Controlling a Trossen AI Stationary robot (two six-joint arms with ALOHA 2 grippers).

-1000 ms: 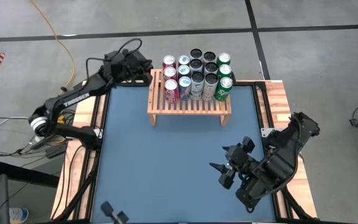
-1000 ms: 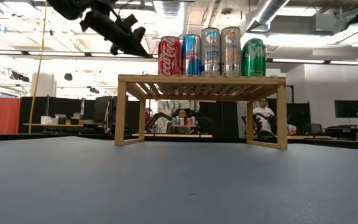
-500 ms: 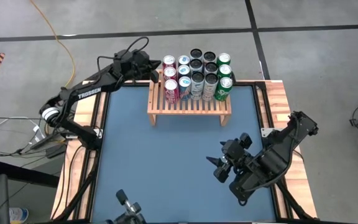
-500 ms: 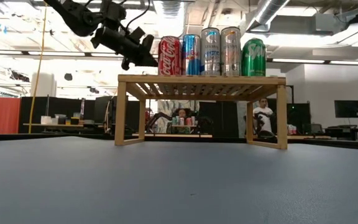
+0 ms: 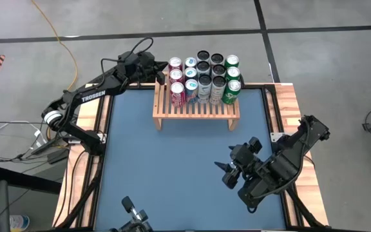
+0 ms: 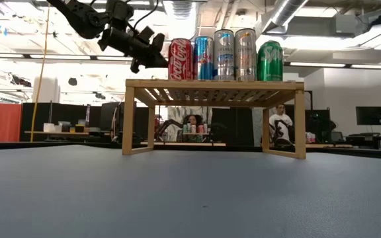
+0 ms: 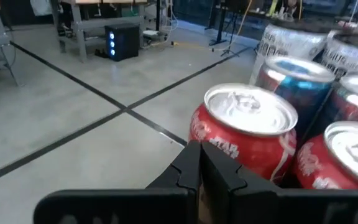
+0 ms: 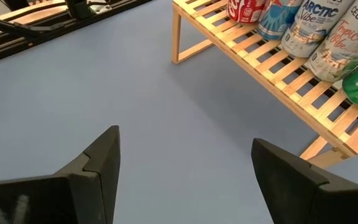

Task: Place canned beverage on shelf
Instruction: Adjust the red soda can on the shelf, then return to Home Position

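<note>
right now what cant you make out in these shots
- Back rows of cans, low view: only the front row shows; it hides the rest.
- Right gripper, low view: not in the picture at all.
- Left gripper and the red can, left wrist view: shut fingers cover the can's near side, so contact can't be judged.
- Shelf, right wrist view: far end cut off by the edge.

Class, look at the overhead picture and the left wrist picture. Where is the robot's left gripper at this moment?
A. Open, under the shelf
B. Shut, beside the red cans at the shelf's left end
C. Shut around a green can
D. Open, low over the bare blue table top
B: the left gripper has its fingers pressed together, empty, next to the red cans at the left end of the wooden shelf.
</note>
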